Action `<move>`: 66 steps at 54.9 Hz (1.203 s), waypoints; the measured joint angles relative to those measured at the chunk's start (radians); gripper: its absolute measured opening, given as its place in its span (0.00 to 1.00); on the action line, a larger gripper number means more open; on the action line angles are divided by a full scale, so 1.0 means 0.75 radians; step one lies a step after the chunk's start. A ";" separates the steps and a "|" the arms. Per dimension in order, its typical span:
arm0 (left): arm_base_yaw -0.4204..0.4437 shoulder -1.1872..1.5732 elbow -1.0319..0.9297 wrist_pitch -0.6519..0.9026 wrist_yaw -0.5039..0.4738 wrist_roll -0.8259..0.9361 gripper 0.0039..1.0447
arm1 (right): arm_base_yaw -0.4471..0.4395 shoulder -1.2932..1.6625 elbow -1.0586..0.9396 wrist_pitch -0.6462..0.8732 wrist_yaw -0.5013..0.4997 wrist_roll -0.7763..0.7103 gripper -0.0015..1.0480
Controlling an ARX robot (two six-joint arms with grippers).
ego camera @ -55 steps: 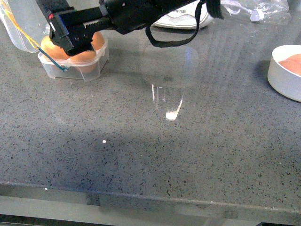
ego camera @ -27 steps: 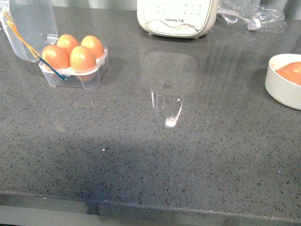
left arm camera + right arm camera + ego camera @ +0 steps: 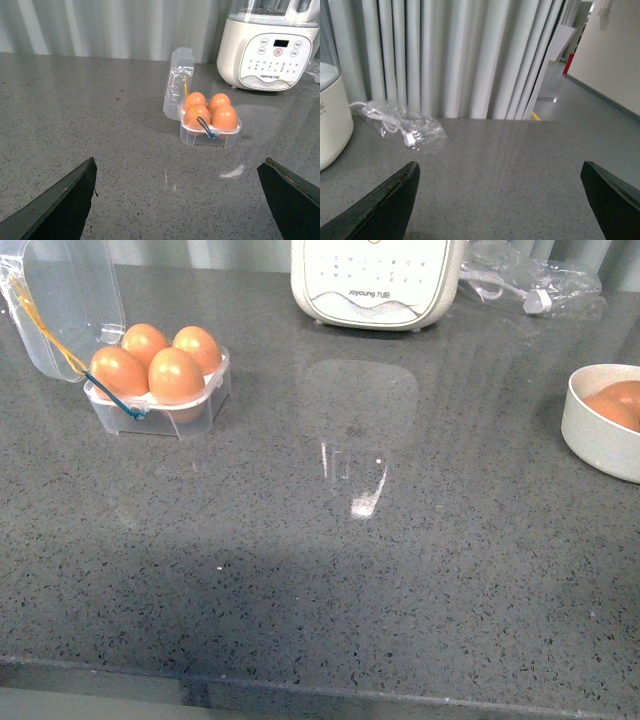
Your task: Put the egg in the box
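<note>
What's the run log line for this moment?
box: four eggs in, lid open | left claw: open, empty, away from box | right claw: open, empty | white bowl: brown egg showing

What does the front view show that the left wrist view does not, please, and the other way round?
Only the front view: the white bowl at the right edge, with an egg in it. Only the left wrist view: the left gripper, its fingers wide apart. Both: the box, lid open, with four eggs inside, and the white appliance.
</note>
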 joint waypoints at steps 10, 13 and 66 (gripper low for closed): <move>0.000 -0.001 0.000 0.000 0.000 0.000 0.94 | 0.009 -0.321 -0.251 -0.163 -0.294 0.163 0.58; 0.000 0.000 0.000 0.000 0.000 0.000 0.94 | 0.046 -0.409 -0.326 -0.188 -0.246 0.174 0.50; 0.000 -0.001 0.000 -0.001 -0.001 -0.001 0.94 | 0.148 -1.314 -0.872 -0.515 -0.158 0.196 0.19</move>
